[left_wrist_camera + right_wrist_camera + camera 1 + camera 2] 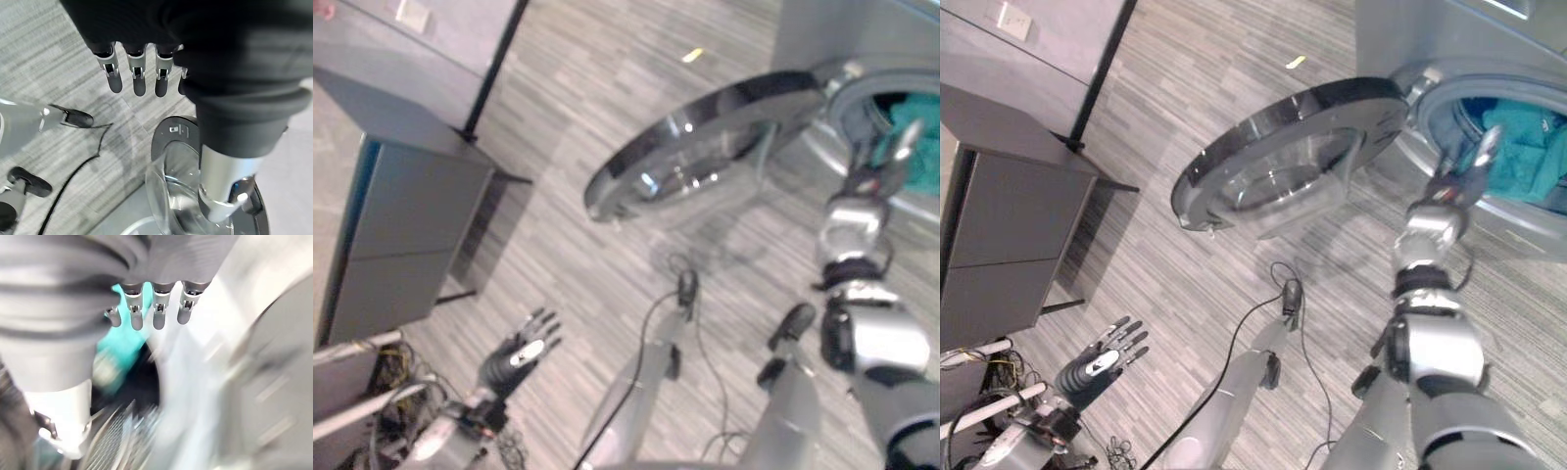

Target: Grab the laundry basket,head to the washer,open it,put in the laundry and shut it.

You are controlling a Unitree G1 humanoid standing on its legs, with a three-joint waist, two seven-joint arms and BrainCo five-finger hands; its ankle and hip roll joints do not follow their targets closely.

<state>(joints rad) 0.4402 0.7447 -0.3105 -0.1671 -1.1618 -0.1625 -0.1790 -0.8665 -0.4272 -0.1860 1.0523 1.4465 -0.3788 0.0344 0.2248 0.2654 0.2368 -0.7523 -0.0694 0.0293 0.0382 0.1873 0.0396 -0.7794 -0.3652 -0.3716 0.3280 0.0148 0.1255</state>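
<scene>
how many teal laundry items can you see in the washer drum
1 for certain: a teal cloth bunched in the open drum of the washer, past the right hand at the opening. It may be several pieces, and more may lie hidden deeper inside. The door hangs open.

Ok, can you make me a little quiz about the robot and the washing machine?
1. True or false: the washer door is shut.
2. What colour is the laundry in the drum? A red, B teal, C yellow.
3. Which hand is up at the washer's opening?

Key:
1. False, it hangs wide open.
2. B.
3. The right hand; the left hand is low over the floor, fingers straight.
</scene>
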